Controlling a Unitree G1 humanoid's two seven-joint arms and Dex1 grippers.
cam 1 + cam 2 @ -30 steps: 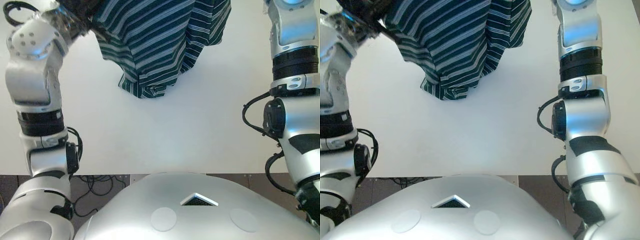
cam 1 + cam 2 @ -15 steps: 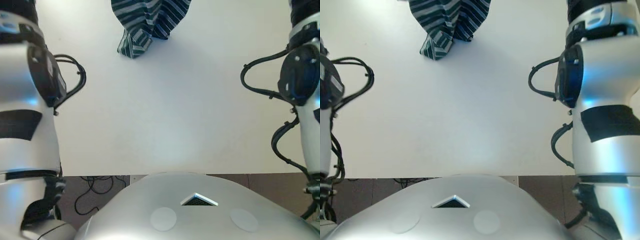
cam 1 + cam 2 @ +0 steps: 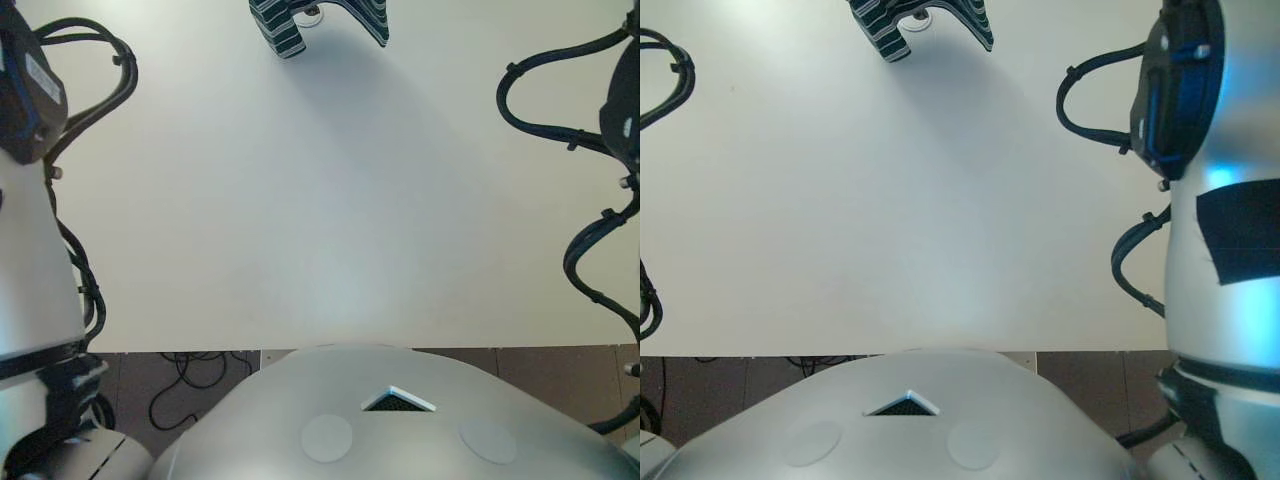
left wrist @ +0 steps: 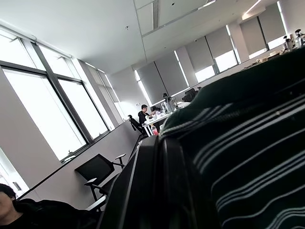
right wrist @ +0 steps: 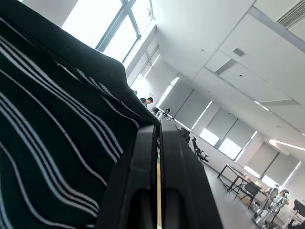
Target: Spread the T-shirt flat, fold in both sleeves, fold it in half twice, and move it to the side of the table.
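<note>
- At the far edge of the matt white table (image 3: 320, 220), seen from the head: two lower ends of the dark green white-striped T-shirt (image 3: 283, 27), near the middle of that edge.
- The left end is blunt and bunched. The right end (image 3: 973, 22) tapers to a point. Both point down at the tabletop.
- The rest of the cloth runs up out of the head views, so its long axis looks upright, hanging rather than lying. I cannot tell its full length.
- I cannot tell whether the ends touch the table or hang just clear. A soft shadow lies on the white surface on my side of them.
- Black cable loops (image 3: 90, 60) show at the left and right edges of the head views, well apart from the cloth.
- The wrist views give the grip itself. My left gripper (image 4: 159, 143) has its black fingers pressed together, and striped fabric (image 4: 248, 157) bulges right against them: pinching the T-shirt.
- My right gripper (image 5: 158, 131) is the same: fingers pressed together with a thin slit between, cloth (image 5: 52, 138) draped tight against one side. It is pinching the T-shirt too.
- In both wrist views the stripes run at a slant to the fingers' length.
- Behind the fingers the wrist views look upward: a white panelled ceiling (image 4: 119, 28) and tall bright windows (image 4: 43, 109).
</note>
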